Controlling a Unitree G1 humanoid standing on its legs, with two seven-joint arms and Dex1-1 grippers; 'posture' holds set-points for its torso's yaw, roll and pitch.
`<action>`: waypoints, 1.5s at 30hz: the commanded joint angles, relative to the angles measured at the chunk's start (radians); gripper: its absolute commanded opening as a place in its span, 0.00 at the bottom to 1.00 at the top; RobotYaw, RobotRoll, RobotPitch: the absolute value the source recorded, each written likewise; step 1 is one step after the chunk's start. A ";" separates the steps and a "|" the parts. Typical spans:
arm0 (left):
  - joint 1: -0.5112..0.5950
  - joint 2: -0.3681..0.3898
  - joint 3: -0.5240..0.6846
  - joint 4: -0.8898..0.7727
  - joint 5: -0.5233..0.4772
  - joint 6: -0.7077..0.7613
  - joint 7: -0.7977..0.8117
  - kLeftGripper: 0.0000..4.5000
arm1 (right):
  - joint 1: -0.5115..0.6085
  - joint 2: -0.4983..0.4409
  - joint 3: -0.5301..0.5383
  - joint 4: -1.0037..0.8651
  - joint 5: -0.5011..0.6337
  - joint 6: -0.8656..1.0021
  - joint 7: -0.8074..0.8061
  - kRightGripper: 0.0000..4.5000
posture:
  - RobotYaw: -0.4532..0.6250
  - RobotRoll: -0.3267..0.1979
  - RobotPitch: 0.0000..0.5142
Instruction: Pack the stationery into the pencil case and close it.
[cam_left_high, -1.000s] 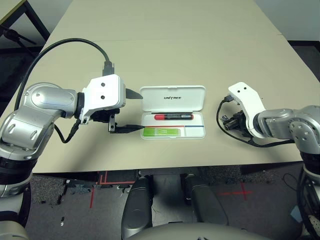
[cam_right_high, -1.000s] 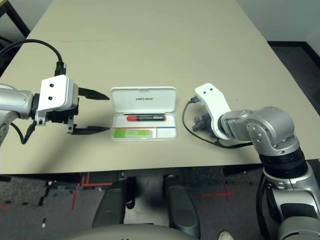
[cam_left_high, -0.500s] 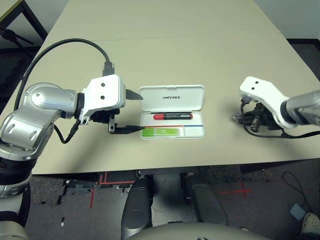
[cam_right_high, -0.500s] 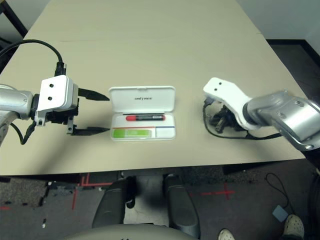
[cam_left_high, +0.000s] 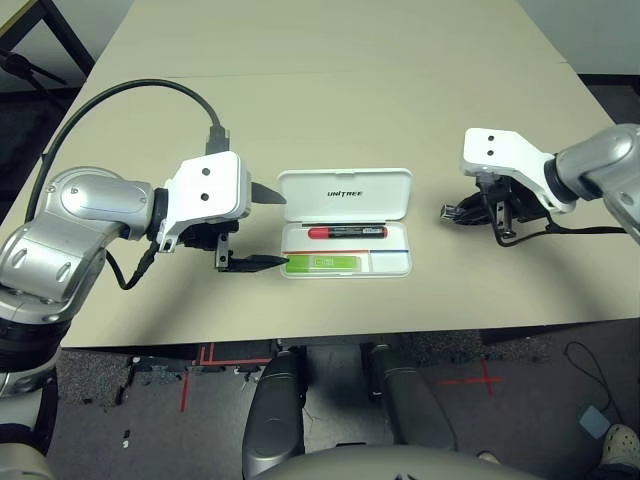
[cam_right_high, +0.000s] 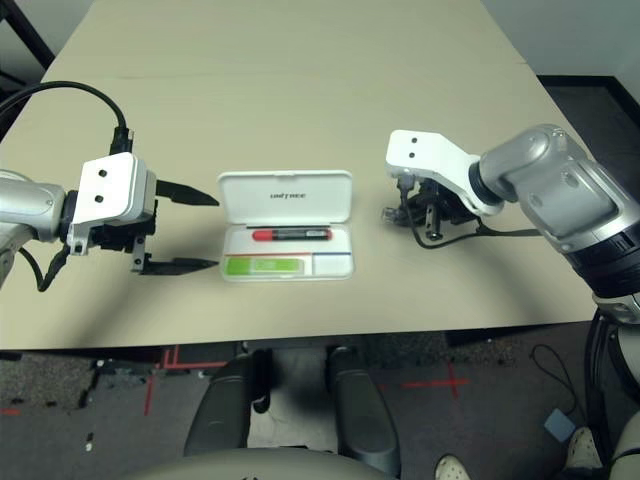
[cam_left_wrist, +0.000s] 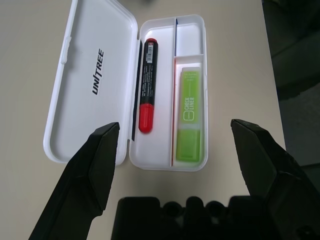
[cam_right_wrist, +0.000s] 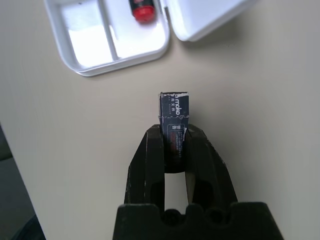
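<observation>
"Two items are packed in the pencil case. What is found to its left?"

"The left gripper, its fingers spread wide with nothing gripped. Just inside the case, in its near left part, the green highlighter is laid flat. Behind it, on the lid side, the red and black marker is laid."

"And farther right?"

"The small near compartment at the case's right end is left bare. Well to the right of the case, a small dark block is pinched between the fingertips of the right gripper."

"So the block is to be put in that compartment, presumably. How is it best done?"

"It should be carried left and brought over the case from above, clear of the raised lid. It should be turned to match the compartment, lowered until the floor is met, and only then let go, with the fingers parted just enough. If it is tilted or dropped early, it may be caught on the rim or divider, and the lid might not be shut flat."
</observation>
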 joint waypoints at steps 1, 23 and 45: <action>0.000 0.016 -0.007 -0.024 -0.017 0.014 -0.011 1.00 | -0.012 0.019 0.019 -0.020 -0.030 -0.021 0.057 0.07 | 0.40 0.62 0.39; -0.006 0.031 -0.037 -0.027 0.005 0.028 0.006 1.00 | -0.020 0.280 0.072 0.005 -0.137 -0.011 0.072 0.07 | 0.42 0.62 0.35; 0.006 0.037 -0.035 -0.031 0.010 0.033 0.011 1.00 | 0.030 0.380 0.102 0.081 -0.188 -0.071 0.043 0.06 | 0.43 0.62 0.36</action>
